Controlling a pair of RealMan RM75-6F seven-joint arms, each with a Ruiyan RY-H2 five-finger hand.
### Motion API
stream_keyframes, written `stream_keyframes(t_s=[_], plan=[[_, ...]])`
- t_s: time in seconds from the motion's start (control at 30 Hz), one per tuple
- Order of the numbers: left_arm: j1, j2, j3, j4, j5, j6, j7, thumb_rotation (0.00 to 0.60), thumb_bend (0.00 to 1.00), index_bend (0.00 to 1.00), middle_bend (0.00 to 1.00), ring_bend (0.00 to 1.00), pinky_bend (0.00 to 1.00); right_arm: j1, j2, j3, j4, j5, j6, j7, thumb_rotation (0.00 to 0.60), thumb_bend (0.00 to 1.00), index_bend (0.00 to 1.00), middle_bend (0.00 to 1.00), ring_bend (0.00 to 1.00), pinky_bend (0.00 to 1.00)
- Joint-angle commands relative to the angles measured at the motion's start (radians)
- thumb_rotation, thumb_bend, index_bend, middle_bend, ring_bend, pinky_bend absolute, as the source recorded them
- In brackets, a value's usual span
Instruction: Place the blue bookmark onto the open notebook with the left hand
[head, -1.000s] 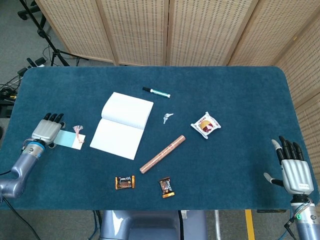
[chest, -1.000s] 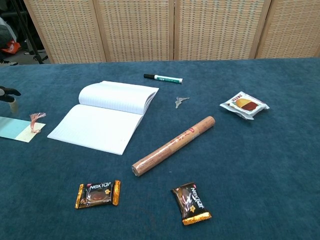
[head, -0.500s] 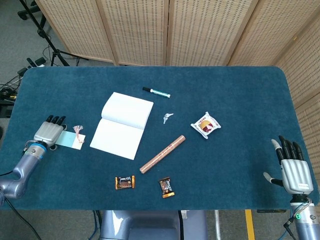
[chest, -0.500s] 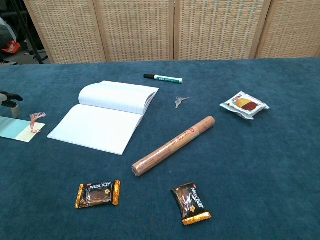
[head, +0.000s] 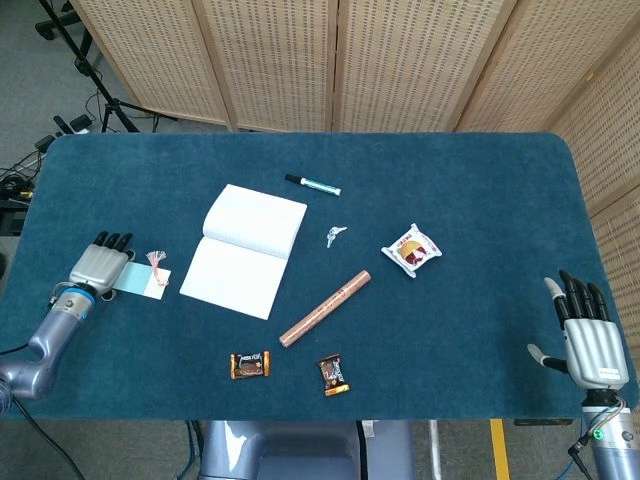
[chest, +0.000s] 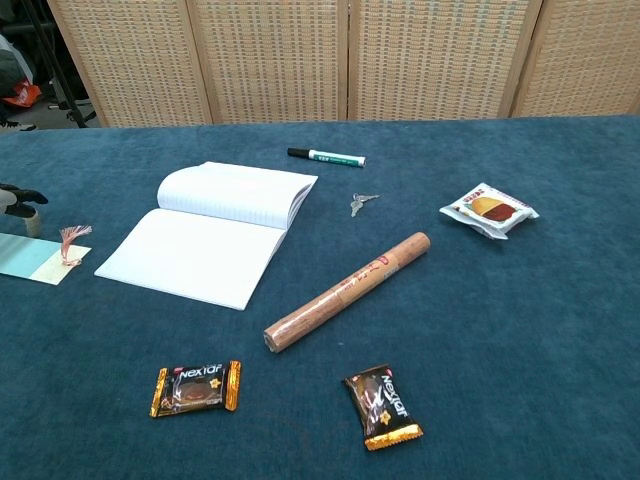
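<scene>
Blue felt table (head: 480, 180), wicker screens behind — and the left hand (head: 97, 266) has barely moved over the last second, still covering part of the blue bookmark (head: 143, 281). Fingers lie flat over its near end, gripping nothing that I can see. Bookmark flat, just left of the open notebook (head: 245, 250) — pickup not yet secured. Right hand (head: 588, 340) idle, fingers spread, empty.
</scene>
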Motion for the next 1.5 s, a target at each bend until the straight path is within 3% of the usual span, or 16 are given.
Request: stream_keyframes(t_s=[0.03, 1.0, 1.5], plan=[[0.001, 0.000, 0.000, 0.000, -0.001, 0.001, 0.005, 0.600, 0.22, 0.31, 0.00, 0.00, 0.00, 0.000, -0.001, 0.000, 0.000, -0.003, 0.003, 0.001, 0.600, 0.18, 0.00, 0.00, 0.00, 0.00], [0.013, -0.007, -0.008, 0.013, -0.003, 0.008, -0.006, 0.600, 0.27, 0.34, 0.00, 0.00, 0.00, -0.005, -0.004, 0.000, 0.000, -0.015, 0.019, 0.005, 0.600, 0.18, 0.00, 0.00, 0.00, 0.00], [0.019, 0.074, -0.028, -0.096, -0.012, 0.055, 0.010, 0.600, 0.27, 0.34, 0.00, 0.00, 0.00, -0.006, 0.001, -0.001, -0.002, -0.020, 0.019, 0.014, 0.600, 0.18, 0.00, 0.00, 0.00, 0.00]])
